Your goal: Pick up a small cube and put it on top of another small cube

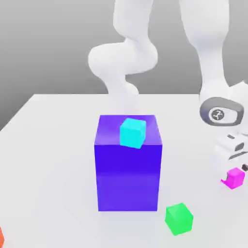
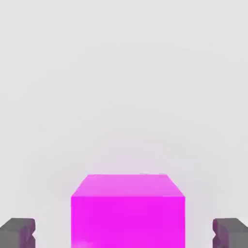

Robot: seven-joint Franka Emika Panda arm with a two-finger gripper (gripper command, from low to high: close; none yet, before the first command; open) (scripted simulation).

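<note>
Magenta-pink colour marks the small cube (image 1: 236, 177); it is bright, evenly shaded, with sharp edges and flat faces, and it is far smaller than the big blue-purple block (image 1: 128, 169); it rests on the white counter (image 1: 48, 155) toward the exterior view's right, directly under the white hand of the arm (image 1: 215, 58). In the hand view the small cube (image 2: 128, 213) sits between 2 dark grey fingertips (image 2: 18, 232), with a clear gap of counter on each side of it; the jaws of the gripper (image 2: 128, 233) stand released, straddling the cube without touching it.

Counted: 1 magenta-pink small cube; 1 cyan small cube (image 1: 132, 132), lying tilted on top of the big block; 1 green small cube (image 1: 178, 218), on the counter just in front of the block toward the exterior view's right; 1 big blue-purple block, standing mid-counter; 1 arm.
</note>
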